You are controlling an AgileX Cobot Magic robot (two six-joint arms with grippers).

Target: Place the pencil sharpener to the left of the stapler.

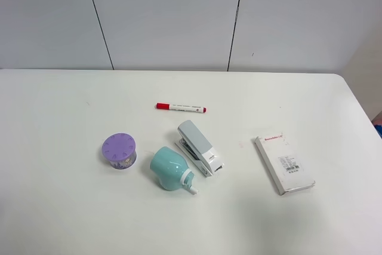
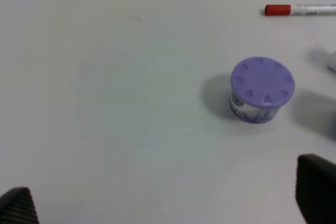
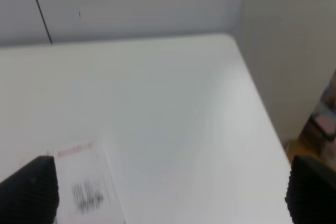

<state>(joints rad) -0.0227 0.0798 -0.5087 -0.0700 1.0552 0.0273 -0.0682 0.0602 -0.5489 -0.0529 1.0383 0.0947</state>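
Observation:
The mint-teal pencil sharpener [image 1: 170,168] lies on the white table [image 1: 59,117], its white crank end pointing toward the front. It sits just left of and slightly in front of the grey-and-white stapler [image 1: 200,147], almost touching it. Neither arm appears in the exterior high view. My left gripper [image 2: 167,200] hovers open above the table, with the purple tub ahead of it and nothing between its fingers. My right gripper [image 3: 170,192] is open and empty over the table's right part, near the white box.
A purple round tub [image 1: 119,150] [image 2: 261,90] stands left of the sharpener. A red-capped marker [image 1: 181,108] [image 2: 299,9] lies behind the stapler. A flat white labelled box [image 1: 284,163] [image 3: 84,192] rests at the right, near the table's right edge [image 1: 358,117].

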